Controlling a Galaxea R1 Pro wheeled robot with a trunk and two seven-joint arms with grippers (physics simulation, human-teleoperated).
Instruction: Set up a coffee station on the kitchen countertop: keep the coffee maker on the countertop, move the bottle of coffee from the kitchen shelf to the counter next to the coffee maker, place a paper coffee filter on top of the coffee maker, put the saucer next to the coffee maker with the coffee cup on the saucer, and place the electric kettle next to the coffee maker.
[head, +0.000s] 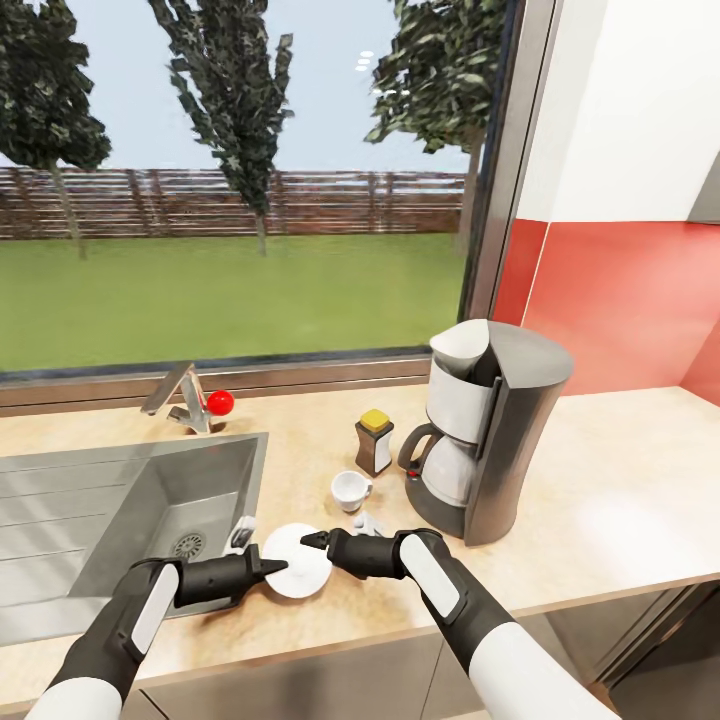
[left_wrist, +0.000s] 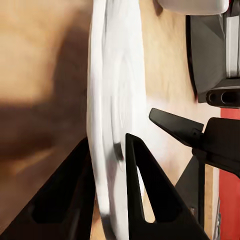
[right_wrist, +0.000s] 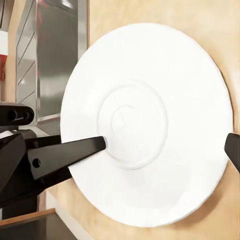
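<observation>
The white saucer (head: 300, 570) is held tilted just over the counter, near the front edge beside the sink. My left gripper (head: 272, 567) is shut on its rim, and the saucer (left_wrist: 112, 115) runs edge-on between the fingers (left_wrist: 145, 200). My right gripper (head: 315, 541) hovers open over the saucer's right side, holding nothing. The saucer (right_wrist: 150, 125) faces the right wrist camera with a left finger (right_wrist: 70, 152) across it. The white coffee cup (head: 350, 488) stands behind it. The yellow-lidded coffee bottle (head: 374, 442) stands beside the steel coffee maker (head: 495, 430).
A steel sink (head: 130, 500) takes up the counter's left side, with a faucet (head: 185, 398) and red knob (head: 220, 402) behind it. The small white piece by my right gripper is part of it. The window is behind, and a red wall (head: 620, 300) is at the right.
</observation>
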